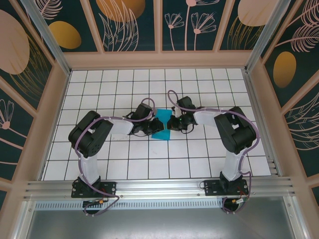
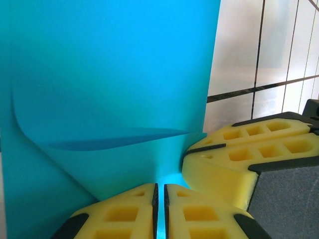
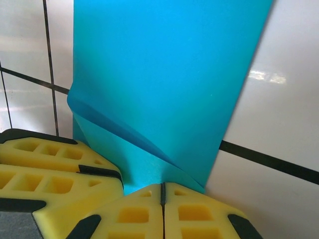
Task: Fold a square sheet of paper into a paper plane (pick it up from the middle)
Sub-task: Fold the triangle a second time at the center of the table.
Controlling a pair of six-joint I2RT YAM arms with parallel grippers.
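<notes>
square sheet of paper [image 1: 161,133] at mid counter [image 1: 149,164], pinched at its middle from either side by left gripper [image 2: 159,191] and right gripper [image 3: 162,191], both pressed together on it; soft bends only, no crisp crease, so judged early, nearly all plane folding left.

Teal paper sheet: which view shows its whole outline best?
Top external: the teal paper sheet shows end to end, pinched in at its middle. The left wrist view has the sheet close up, buckled at the pinch; the right wrist view shows the sheet likewise.
</notes>
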